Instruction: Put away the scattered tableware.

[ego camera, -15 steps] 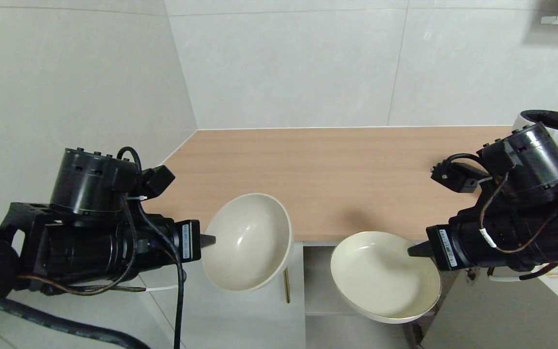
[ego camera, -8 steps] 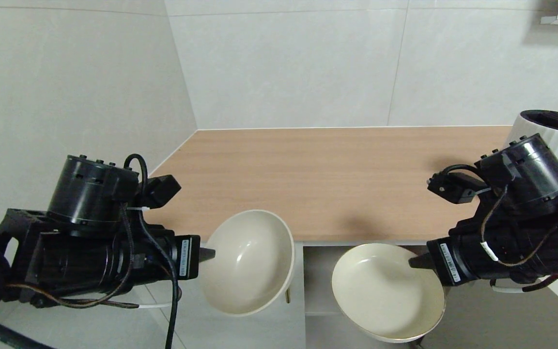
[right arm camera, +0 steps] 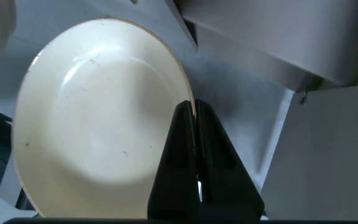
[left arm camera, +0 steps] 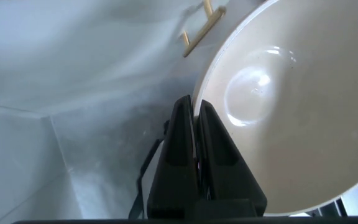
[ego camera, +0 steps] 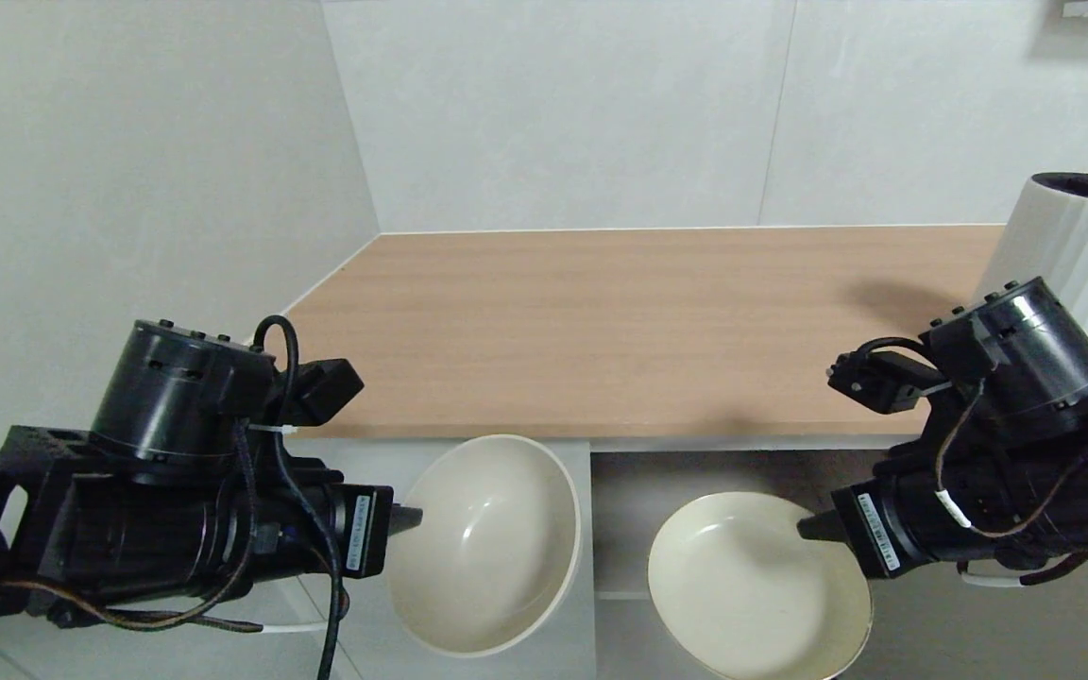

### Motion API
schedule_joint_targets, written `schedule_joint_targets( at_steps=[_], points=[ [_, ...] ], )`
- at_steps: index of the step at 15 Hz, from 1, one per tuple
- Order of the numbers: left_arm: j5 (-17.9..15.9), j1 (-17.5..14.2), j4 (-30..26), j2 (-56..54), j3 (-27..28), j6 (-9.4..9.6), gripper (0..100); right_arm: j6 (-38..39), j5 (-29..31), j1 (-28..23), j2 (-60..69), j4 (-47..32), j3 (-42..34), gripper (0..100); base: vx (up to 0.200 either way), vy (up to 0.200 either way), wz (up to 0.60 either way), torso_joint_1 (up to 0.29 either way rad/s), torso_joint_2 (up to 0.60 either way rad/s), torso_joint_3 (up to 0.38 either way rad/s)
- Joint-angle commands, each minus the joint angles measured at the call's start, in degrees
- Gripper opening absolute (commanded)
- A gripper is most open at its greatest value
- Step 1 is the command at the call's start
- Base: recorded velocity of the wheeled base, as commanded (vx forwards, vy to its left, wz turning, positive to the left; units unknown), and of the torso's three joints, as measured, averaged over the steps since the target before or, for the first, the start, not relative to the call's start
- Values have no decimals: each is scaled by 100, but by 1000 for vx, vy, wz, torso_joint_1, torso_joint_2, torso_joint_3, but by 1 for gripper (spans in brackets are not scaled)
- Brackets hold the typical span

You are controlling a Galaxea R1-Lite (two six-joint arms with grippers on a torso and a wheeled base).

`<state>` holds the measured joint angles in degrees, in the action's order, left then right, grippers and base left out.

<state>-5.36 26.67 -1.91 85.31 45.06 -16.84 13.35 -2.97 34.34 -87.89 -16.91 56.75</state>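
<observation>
My left gripper (ego camera: 409, 517) is shut on the rim of a deep cream bowl (ego camera: 487, 548), held in the air in front of the counter edge, tilted with its inside facing up. In the left wrist view the two black fingers (left arm camera: 183, 124) pinch the cream bowl (left arm camera: 291, 106) at its rim. My right gripper (ego camera: 813, 529) is shut on the rim of a shallow cream plate (ego camera: 752, 586), held low at the right of the bowl. The right wrist view shows the plate (right arm camera: 98, 112) clamped between the fingers (right arm camera: 185, 124).
A wooden countertop (ego camera: 620, 321) runs along the white tiled wall. A white ribbed container (ego camera: 1082, 246) with a dark opening stands at its right end. Grey cabinet fronts (ego camera: 544, 652) lie below the counter edge, with a brass handle (left arm camera: 201, 25) on one door.
Both arms have come back and down, away from the counter, carrying the bowl and the plate. The head view has tipped, so the counter sits higher and farther in the picture.
</observation>
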Motion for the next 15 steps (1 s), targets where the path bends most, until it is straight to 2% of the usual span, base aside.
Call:
schedule_joint_targets(
  at_steps=[1, 12, 15],
  points=[
    [0, 13, 7, -6, -14, -4, 0, 1, -1, 29, -26, 3, -23, 0, 0, 0, 0, -193, 486, 290],
    [9, 22, 16, 30, -23, -4, 0, 1, 16, 29, -193, 3, -23, 0, 0, 0, 0, -148, 457, 304],
    [9, 22, 16, 30, -23, -4, 0, 1, 16, 29, -193, 3, -23, 0, 0, 0, 0, -40, 193, 128]
  ],
)
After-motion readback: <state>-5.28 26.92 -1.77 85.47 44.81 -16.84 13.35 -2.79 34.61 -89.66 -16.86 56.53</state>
